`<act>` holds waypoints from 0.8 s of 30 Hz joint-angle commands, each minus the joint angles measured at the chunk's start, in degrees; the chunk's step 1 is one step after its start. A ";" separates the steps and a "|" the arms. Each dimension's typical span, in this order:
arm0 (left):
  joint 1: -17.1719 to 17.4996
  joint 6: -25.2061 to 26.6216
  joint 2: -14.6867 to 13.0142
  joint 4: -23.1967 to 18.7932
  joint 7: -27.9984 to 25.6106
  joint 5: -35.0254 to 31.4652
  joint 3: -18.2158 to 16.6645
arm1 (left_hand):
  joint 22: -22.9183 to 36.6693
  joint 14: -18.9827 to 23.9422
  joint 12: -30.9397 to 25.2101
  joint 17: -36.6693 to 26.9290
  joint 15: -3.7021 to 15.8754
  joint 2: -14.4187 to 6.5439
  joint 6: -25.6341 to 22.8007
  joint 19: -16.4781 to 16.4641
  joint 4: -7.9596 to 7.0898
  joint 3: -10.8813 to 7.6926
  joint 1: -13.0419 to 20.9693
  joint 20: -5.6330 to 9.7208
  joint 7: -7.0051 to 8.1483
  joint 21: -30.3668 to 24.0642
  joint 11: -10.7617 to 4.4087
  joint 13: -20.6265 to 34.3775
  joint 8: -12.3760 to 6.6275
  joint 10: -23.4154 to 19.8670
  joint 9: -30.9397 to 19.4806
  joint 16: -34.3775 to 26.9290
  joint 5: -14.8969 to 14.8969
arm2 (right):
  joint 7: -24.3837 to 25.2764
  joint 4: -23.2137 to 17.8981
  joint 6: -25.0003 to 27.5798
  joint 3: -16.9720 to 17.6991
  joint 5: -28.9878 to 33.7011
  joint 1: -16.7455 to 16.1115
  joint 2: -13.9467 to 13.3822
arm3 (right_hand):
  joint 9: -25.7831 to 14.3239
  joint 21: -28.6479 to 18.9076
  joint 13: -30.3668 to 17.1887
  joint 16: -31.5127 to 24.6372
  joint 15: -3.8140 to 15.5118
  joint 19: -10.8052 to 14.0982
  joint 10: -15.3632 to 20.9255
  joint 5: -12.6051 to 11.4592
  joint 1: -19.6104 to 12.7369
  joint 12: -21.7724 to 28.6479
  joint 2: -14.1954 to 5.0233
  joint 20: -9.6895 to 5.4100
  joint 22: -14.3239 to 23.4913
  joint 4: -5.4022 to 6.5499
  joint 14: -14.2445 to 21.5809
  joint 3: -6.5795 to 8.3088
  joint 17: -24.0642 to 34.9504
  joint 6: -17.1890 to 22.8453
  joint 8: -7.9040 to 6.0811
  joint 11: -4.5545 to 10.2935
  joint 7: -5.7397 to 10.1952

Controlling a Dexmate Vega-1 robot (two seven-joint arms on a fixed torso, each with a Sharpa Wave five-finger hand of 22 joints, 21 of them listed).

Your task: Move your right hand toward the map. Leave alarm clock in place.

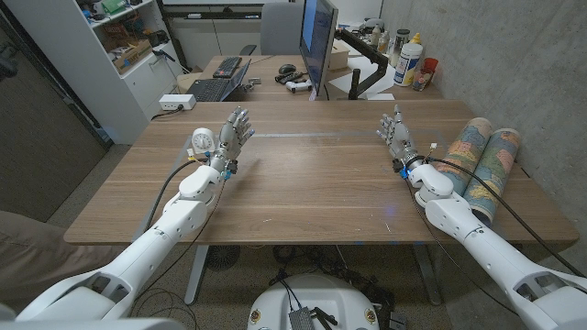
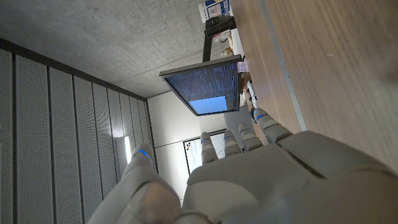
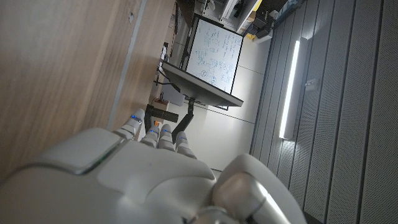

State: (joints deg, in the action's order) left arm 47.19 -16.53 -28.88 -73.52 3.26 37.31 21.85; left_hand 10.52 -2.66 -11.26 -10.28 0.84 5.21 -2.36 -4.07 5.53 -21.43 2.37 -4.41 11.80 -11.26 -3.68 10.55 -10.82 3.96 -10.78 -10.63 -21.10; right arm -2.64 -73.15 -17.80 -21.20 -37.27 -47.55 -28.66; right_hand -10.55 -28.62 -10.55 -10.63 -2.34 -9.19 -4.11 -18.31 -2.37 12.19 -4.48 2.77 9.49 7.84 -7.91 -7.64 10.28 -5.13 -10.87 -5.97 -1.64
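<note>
Two rolled maps (image 1: 481,160) printed in blues and oranges lie along the table's right edge, in the head view. My right hand (image 1: 398,137) stands on its edge just left of the maps, fingers apart and pointing away, holding nothing. A small white alarm clock (image 1: 203,143) stands on the table's left side. My left hand (image 1: 233,134) stands beside it on its right, fingers spread and empty. The palms of my left hand (image 2: 261,174) and right hand (image 3: 143,174) show in their wrist views.
The wooden table (image 1: 312,183) carries the maps, the clock and a white box. Behind it a second desk holds a monitor (image 1: 317,41), a keyboard (image 1: 213,89) and bottles (image 1: 410,60). A concrete wall rises close to the right.
</note>
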 commanded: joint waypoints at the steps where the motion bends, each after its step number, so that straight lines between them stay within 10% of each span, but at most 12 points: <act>1: -1.35 -0.02 0.18 1.21 2.69 -0.08 0.96 | 0.09 -0.48 -0.30 -0.30 0.11 0.51 0.16 -0.35 -0.01 -0.38 -0.08 0.00 0.41 -0.35 -0.20 0.16 -0.37 0.34 -0.10 -0.26 -0.22 | 0.01 -0.11 -1.23 0.33 -0.07 -0.26 0.16 | -0.16 -0.27 -0.22 -0.40 0.06 -0.28 0.18 -0.25 0.11 0.38 -2.69 -0.17 0.30 0.46 -0.48 0.17 0.18 -0.44 -0.29 -0.45 0.07; 24: -1.72 -0.15 0.72 2.27 3.29 0.76 0.69 | 0.09 -0.40 -0.29 -0.30 0.14 0.49 0.13 -0.37 0.01 -0.24 -0.07 0.05 0.45 -0.38 -0.16 0.16 -0.39 0.31 -0.10 -0.31 -0.34 | 1.90 -2.81 0.61 0.10 0.87 -0.65 -0.73 | -0.15 0.42 -0.21 -0.34 0.11 -0.13 0.08 -0.31 0.19 0.31 -2.70 -0.22 0.31 0.36 -0.48 0.31 0.17 -0.38 -0.26 -0.29 0.08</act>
State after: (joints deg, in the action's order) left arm 45.82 -16.09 -28.66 -72.33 5.93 37.64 22.65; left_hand 10.54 -2.86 -11.26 -10.27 1.04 5.20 -2.36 -4.07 5.53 -21.42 2.37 -4.40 11.79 -11.25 -3.67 10.54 -10.81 3.95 -10.81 -10.65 -21.12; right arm -1.88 -74.49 -18.13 -20.95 -37.23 -48.11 -28.97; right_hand -10.54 -28.38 -10.54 -10.63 -2.33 -9.18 -4.11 -18.31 -2.37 12.19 -4.47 2.77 9.48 7.84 -7.90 -7.65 10.27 -5.12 -10.87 -5.96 -1.64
